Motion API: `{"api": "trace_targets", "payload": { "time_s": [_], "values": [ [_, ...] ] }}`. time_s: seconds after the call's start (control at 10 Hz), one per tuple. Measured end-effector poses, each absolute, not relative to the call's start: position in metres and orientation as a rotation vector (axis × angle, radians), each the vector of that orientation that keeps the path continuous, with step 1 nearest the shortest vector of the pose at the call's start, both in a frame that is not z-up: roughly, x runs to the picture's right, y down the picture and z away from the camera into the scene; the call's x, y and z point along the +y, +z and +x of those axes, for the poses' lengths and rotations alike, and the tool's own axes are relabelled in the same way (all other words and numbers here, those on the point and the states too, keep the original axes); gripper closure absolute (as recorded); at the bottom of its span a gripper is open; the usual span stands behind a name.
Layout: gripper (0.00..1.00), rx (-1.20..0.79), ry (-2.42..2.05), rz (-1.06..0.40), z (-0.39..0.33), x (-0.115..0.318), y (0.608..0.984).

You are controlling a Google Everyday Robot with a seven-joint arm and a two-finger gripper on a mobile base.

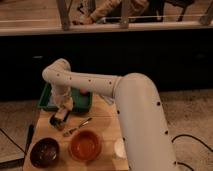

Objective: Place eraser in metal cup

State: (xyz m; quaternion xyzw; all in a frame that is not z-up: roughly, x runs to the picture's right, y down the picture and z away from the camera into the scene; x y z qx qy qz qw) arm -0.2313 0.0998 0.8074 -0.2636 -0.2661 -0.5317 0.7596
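My white arm reaches left across the wooden table (107,131). My gripper (63,112) hangs at the table's far left, just in front of the green tray (49,101). Directly below it, slightly to the left, sits the small dark metal cup (55,121); the gripper's tip looks right at the cup's rim. I cannot make out the eraser; it may be hidden at the gripper.
A spoon (77,126) lies right of the cup. An orange bowl (85,145) and a dark brown bowl (44,152) stand at the front. A white cup (119,148) stands at the front right, by my arm. A dark counter wall runs behind.
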Motion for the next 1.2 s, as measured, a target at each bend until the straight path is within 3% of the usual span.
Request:
{"api": "trace_targets", "payload": {
  "time_s": [1.2],
  "values": [
    [0.97,-0.608,-1.136,-0.595,-0.243,0.101,0.818]
  ]
}}
